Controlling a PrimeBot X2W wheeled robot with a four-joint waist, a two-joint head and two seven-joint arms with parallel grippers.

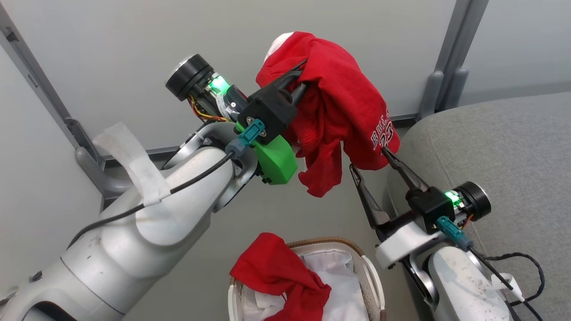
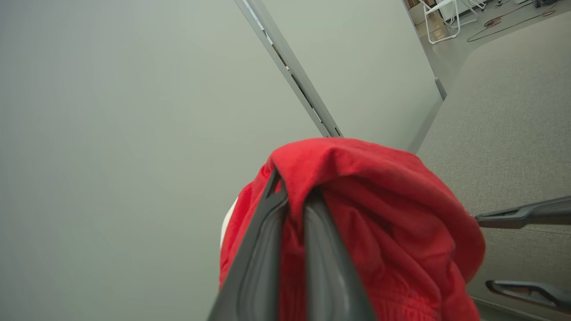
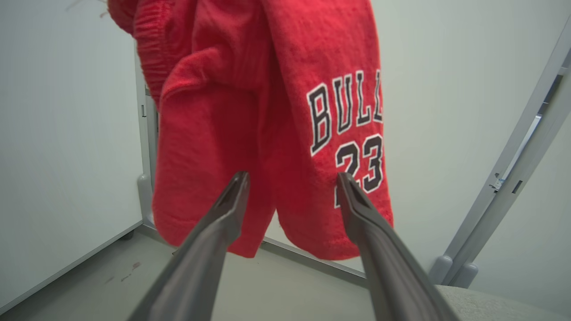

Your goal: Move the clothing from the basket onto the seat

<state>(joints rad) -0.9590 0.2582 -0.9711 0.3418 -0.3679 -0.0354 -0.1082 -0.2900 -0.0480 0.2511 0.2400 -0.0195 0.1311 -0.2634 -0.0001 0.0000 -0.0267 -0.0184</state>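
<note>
Where the clothing (image 2: 379, 214) drapes it, the left claw (image 2: 295, 196) hides its tips.

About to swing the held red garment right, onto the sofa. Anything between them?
Only the robot's own right gripper: open, fingertips at the hem of the red garment, its arm beside the sofa. The left gripper is shut on the garment; otherwise open air.

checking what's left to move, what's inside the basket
A red garment lies in the basket, draped over its rim, on the white liner. Anything under the garment is covered, and the basket's near end is cut off by the frame.
</note>
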